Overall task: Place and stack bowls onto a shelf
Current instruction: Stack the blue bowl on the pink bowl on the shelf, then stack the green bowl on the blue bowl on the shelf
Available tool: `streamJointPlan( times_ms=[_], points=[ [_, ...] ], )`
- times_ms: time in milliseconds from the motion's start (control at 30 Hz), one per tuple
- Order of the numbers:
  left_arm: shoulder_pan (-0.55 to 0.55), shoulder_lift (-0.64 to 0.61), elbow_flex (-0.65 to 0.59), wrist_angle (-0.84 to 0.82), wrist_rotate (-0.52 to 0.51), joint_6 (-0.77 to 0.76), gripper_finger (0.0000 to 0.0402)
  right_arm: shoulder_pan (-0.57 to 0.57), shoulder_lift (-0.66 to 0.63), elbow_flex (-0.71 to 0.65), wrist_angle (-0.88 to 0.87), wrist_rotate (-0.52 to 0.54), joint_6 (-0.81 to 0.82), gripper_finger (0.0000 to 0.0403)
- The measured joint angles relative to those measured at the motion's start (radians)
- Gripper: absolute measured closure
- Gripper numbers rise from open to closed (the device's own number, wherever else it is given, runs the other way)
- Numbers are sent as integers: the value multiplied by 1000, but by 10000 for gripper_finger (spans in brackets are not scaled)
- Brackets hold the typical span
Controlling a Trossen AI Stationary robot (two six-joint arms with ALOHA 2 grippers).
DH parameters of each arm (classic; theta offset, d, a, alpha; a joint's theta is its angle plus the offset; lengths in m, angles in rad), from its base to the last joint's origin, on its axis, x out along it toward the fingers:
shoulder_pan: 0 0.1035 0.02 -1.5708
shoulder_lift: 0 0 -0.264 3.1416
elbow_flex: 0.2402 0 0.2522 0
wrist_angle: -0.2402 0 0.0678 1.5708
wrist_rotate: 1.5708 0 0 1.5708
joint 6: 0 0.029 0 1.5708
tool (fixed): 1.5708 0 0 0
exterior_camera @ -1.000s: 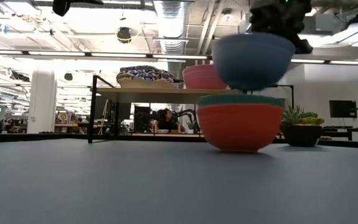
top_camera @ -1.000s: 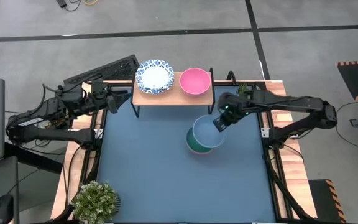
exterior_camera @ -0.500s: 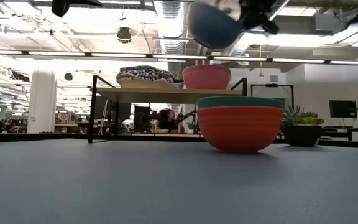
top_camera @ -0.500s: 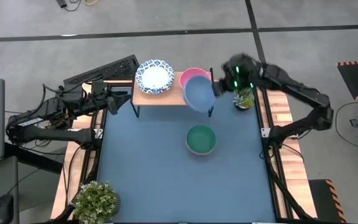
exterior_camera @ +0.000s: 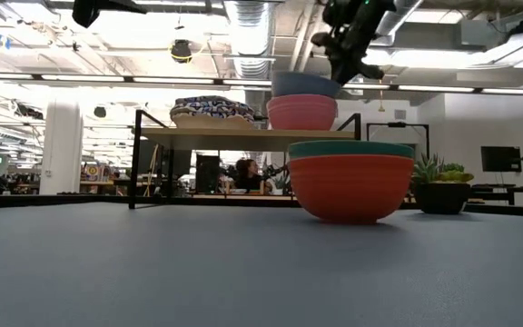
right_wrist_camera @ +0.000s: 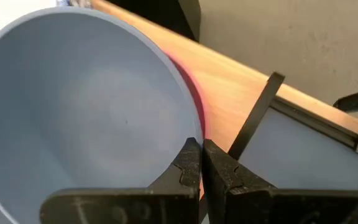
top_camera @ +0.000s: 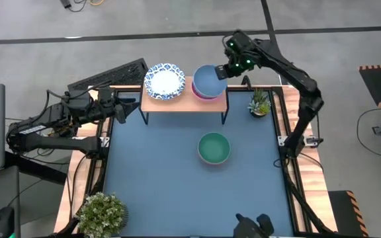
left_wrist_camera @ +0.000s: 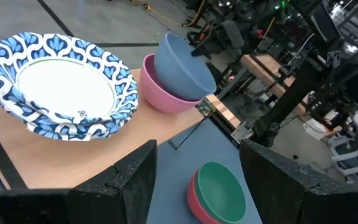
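Your right end effector (top_camera: 222, 71) pinches the lavender-blue bowl (top_camera: 208, 80) by its rim, nesting it into the pink bowl (left_wrist_camera: 160, 99) on the shelf (top_camera: 184, 102).

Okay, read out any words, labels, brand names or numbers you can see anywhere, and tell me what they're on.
None can be read.
Patterned bowls: a small dark mark inside the top one, too small to read.
Blue bowl, pink bowl, shelf: no text.
Room signs in the low view: too blurred.
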Motion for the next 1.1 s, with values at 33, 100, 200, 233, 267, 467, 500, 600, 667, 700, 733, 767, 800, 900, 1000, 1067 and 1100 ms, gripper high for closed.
streamJointPlan(
  times_ms=[33,100,200,233,267,467,500,600,667,700,733,767,800,900,1000,1067,1100],
  points=[
    [0,0,0,0,-1,4,188,0,11,1,-3,-1,-3,381],
    [0,0,0,3,-2,12,188,0,28,1,-1,-1,-3,381],
    [0,0,0,3,-2,19,188,0,40,2,3,-12,-16,365],
    [0,0,0,3,-2,21,188,0,42,2,5,-15,-21,350],
    [0,0,0,3,-2,21,188,0,44,2,5,-18,-29,333],
    [0,0,0,3,-2,40,188,-7,15,2,49,-19,-51,226],
    [0,0,0,3,-2,40,188,-9,2,6,51,-19,-42,212],
    [0,0,0,3,2,35,188,-9,-47,30,-5,-18,-24,187],
    [0,0,0,3,24,34,188,14,-101,34,-59,-12,-21,183],
    [0,0,0,3,33,33,188,37,-133,33,-90,6,-20,183],
    [0,0,0,3,40,33,188,69,-167,21,-117,39,-14,185],
    [0,0,0,3,42,30,188,106,-203,-4,-146,87,0,187],
    [-1,0,0,3,42,25,188,149,-239,-40,-176,139,25,190],
    [-1,2,0,4,42,13,188,290,-349,-205,-200,220,160,198],
    [0,3,0,4,42,7,188,434,-473,-412,-134,239,335,201],
    [-1,7,0,4,42,7,188,523,-532,-551,-55,281,445,202],
    [0,8,0,4,41,6,188,564,-552,-617,-6,298,493,202]
  ],
)
